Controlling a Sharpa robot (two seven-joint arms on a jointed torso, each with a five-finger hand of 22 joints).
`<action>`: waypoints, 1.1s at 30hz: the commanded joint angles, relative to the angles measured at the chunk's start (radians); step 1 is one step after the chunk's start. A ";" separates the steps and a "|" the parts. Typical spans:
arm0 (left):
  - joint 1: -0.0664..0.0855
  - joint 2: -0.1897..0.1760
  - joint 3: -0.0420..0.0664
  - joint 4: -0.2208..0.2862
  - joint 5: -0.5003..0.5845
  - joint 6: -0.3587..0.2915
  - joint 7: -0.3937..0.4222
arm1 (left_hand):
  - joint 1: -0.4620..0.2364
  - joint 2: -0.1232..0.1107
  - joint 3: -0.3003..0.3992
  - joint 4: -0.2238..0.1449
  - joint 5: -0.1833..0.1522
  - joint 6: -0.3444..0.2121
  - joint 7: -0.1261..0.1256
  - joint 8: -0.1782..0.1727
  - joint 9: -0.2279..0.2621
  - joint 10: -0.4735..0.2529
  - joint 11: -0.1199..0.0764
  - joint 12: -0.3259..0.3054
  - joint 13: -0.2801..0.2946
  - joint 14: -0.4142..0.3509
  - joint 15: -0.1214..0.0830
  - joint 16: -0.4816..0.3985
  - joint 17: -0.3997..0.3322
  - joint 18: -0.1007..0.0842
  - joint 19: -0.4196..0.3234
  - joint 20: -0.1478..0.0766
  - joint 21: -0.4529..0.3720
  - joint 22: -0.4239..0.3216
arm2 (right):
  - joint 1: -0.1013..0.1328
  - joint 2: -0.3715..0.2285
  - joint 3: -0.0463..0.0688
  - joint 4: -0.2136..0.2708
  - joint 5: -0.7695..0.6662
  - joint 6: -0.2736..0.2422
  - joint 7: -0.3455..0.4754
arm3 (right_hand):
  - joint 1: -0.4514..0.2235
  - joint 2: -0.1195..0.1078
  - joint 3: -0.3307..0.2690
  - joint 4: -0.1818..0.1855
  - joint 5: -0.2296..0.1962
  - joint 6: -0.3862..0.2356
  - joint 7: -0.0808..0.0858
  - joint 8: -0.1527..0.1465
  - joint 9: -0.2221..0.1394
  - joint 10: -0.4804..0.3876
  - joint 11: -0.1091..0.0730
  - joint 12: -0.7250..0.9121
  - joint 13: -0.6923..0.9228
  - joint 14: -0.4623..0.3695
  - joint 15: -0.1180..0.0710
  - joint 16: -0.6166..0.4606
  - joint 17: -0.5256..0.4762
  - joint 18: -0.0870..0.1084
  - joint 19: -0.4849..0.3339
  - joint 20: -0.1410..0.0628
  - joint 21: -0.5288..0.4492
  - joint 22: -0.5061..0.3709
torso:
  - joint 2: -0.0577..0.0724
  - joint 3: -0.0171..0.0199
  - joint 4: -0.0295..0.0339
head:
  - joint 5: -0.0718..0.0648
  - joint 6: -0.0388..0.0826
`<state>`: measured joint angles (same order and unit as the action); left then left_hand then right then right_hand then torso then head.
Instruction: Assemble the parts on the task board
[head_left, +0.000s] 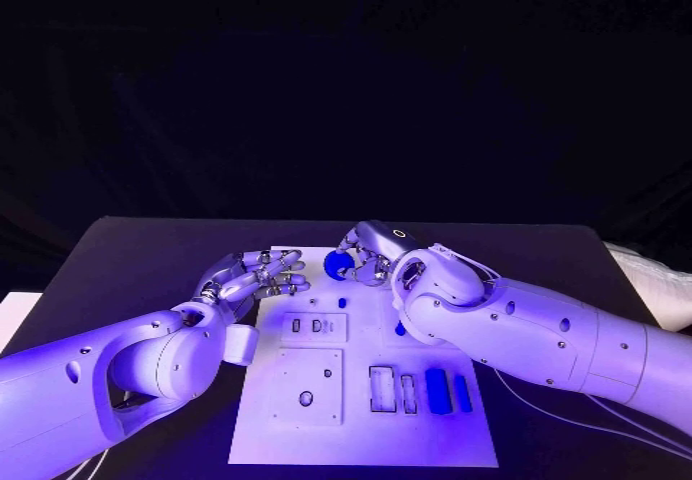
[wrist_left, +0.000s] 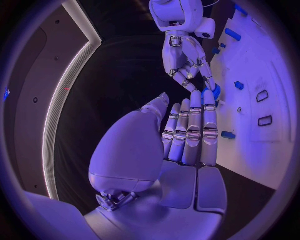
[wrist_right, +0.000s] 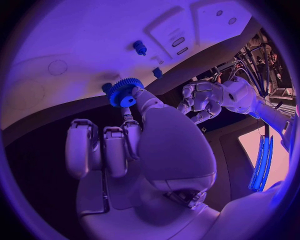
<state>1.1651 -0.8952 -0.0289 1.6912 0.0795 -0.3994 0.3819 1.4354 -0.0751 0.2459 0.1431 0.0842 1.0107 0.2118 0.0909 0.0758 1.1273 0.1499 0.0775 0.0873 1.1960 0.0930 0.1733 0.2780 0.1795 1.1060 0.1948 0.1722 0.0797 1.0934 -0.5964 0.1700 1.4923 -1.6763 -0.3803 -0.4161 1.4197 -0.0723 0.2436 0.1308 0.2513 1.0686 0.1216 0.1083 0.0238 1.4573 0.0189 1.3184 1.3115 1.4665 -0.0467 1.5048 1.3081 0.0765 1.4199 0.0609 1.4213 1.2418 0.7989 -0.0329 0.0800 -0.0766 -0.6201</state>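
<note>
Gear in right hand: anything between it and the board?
Nothing visible. The right hand pinches the blue gear over the far end of the white board. The left hand hovers beside it at the board's left edge, not under the gear.

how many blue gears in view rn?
1. The blue gear is pinched in the right hand, held over the far end of the task board. Others may be hidden behind the arms.
</note>
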 joint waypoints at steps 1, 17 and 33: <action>0.001 -0.001 0.001 0.000 0.006 0.022 0.019 | 0.006 0.002 0.001 -0.004 -0.001 -0.003 -0.001 -0.004 0.001 -0.006 -0.003 -0.005 -0.001 -0.004 -0.003 -0.004 0.001 0.001 0.005 0.001 -0.004 -0.001 | -0.001 0.022 -0.005 -0.021 -0.015 0.022 0.021 | -0.012 -0.004 0.013 0.005 0.003 0.035 -0.015 0.005 0.067 0.000 0.001 -0.007 0.031 0.075 -0.004 0.002 0.107 -0.011 0.002 -0.004 0.003 0.001 | 0.001 0.0005 -0.0020 | 0.005 -0.003; 0.001 -0.004 0.001 0.001 0.007 0.022 0.020 | 0.005 0.003 0.002 -0.004 -0.001 -0.003 -0.001 -0.004 0.001 -0.006 -0.002 -0.005 -0.001 -0.004 -0.003 -0.004 0.002 0.001 0.006 0.001 -0.004 -0.001 | -0.001 0.069 -0.023 -0.084 -0.018 0.052 0.021 | -0.038 -0.023 0.023 0.002 -0.019 -0.001 -0.001 -0.025 0.059 -0.019 0.011 -0.047 0.003 0.073 0.003 -0.003 0.097 -0.010 -0.002 0.000 0.000 -0.005 | 0.002 0.0028 -0.0054 | 0.014 -0.007; 0.002 -0.005 0.001 0.003 0.007 0.025 0.016 | 0.005 0.003 0.002 -0.004 -0.001 -0.003 -0.001 -0.004 0.001 -0.006 -0.002 -0.005 -0.001 -0.004 -0.003 -0.004 0.002 0.001 0.006 0.001 -0.004 -0.001 | 0.001 0.080 -0.026 -0.125 0.003 0.053 0.043 | -0.111 -0.081 -0.054 0.037 -0.087 -0.138 0.031 -0.046 0.042 -0.075 0.043 -0.155 -0.078 0.072 0.033 -0.004 0.097 -0.006 -0.015 0.029 -0.010 -0.021 | 0.001 0.0032 -0.0040 | 0.014 -0.009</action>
<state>1.1655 -0.9001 -0.0288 1.6912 0.0844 -0.3956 0.3870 1.4354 -0.0751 0.2459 0.1431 0.0842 1.0107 0.2118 0.0909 0.0759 1.1273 0.1499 0.0775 0.0876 1.1961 0.0930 0.1733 0.2793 0.1795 1.1060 0.1948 0.1722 0.0797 1.0950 -0.5182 0.1446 1.3684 -1.6774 -0.3469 -0.3900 1.3093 -0.1495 0.1941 0.1654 0.1601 0.9375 0.1552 0.0614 0.0649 1.3893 0.0620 1.1665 1.2338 1.4665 -0.0211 1.5048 1.3076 0.0767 1.4038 0.0843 1.4167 1.2213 0.8000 -0.0295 0.0756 -0.0617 -0.6283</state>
